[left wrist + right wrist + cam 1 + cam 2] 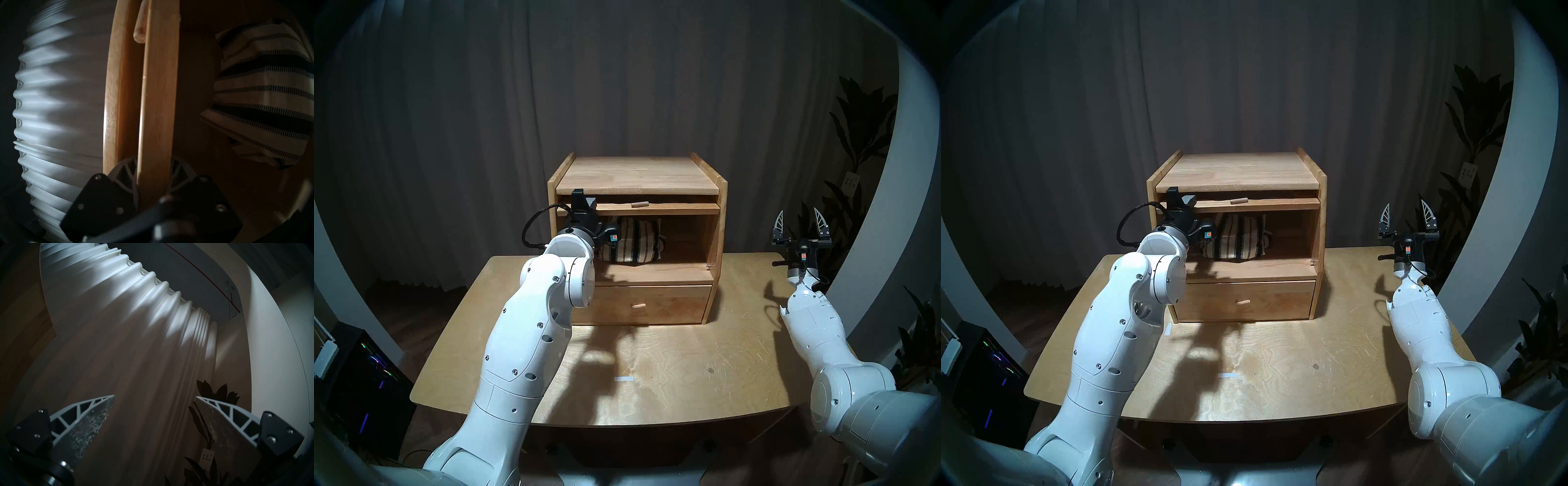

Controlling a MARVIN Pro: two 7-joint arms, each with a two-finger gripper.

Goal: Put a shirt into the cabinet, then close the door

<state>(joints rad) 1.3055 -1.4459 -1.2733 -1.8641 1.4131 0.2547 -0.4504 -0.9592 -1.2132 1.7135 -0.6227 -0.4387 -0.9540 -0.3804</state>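
Left tool [153, 171]: its two fingers [124, 171] are clamped on the front edge of the door [158, 101], at that edge's left end.
Door: raised flat under the cabinet [638, 176] top, extending rightward from the left tool; its peg handle [639, 204] lies farther right along the edge.
Shirt [631, 244]: just beyond and below the left tool, lying inside the open compartment toward its left side.
Drawer [639, 303]: below the left tool, pushed in, peg knob [637, 305] facing out.
Right tool [801, 224]: well to the right of the cabinet, above the worktop [687, 366], fingers spread apart, pointing up, holding nothing.
Curtain [127, 344]: beyond the right tool.
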